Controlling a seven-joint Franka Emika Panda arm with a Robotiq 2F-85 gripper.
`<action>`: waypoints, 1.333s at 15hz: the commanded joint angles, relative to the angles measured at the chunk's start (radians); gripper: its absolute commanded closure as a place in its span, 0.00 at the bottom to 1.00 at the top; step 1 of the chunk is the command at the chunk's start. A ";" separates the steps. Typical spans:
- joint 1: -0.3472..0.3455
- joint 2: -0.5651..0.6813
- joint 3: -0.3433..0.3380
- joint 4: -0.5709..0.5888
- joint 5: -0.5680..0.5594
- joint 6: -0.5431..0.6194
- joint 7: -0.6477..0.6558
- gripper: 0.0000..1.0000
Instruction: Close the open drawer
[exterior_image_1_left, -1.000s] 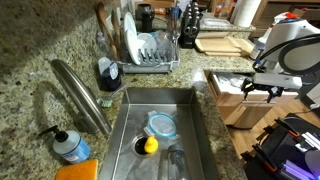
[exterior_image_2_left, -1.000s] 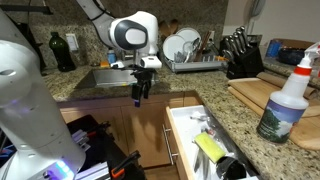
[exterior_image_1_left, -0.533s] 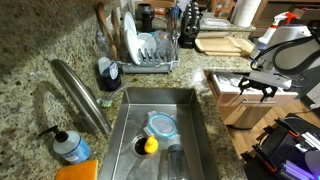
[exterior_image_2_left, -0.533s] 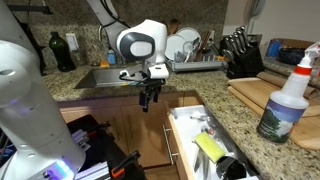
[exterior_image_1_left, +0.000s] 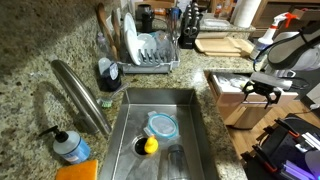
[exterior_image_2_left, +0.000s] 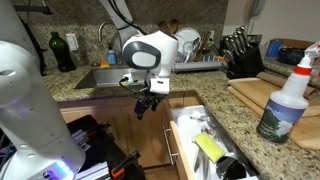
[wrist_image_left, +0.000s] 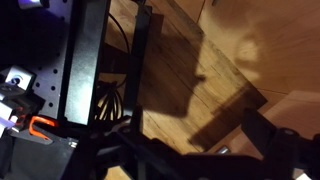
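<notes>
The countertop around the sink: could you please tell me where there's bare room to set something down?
Bare granite lies in the strip between the dish rack and the open drawer. The sink and the drawer are crowded.

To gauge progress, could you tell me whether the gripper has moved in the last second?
Yes: in an exterior view the gripper has come lower and nearer the open drawer.

White rounded arm (exterior_image_2_left: 150, 52) with grey joint bands carries a black pincer (exterior_image_2_left: 142, 109).
</notes>
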 joint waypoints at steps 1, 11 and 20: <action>-0.026 0.088 -0.049 0.050 0.067 -0.064 -0.029 0.00; -0.016 0.136 -0.075 0.054 0.022 0.033 0.079 0.00; 0.030 0.302 -0.233 0.082 -0.147 0.289 0.460 0.00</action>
